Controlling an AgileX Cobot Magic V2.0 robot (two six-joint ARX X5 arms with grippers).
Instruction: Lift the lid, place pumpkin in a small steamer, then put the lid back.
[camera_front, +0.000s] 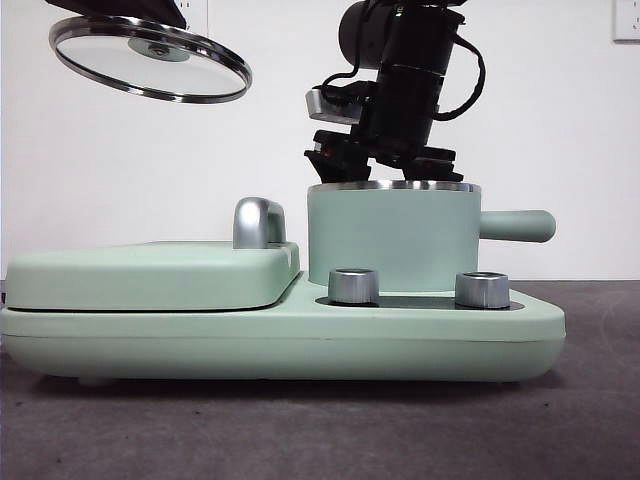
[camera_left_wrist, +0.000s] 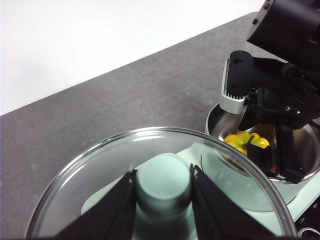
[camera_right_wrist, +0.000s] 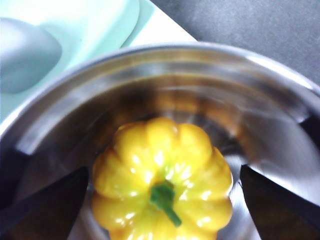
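Pumpkin (camera_right_wrist: 162, 180) between wide-spread right gripper (camera_right_wrist: 162, 200)

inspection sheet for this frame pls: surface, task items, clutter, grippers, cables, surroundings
Surface: dark grey table, carrying the mint-green grill unit.
Task items: lid held in the air, off the pot; pumpkin inside the small steamer, stem up.
Clutter: nothing seen.
Grippers: left gripper shut on the lid's knob; right gripper open, jaws either side of the pumpkin, apart from it.
Cables: black cable looped on the right arm.
Surroundings: plain white wall.
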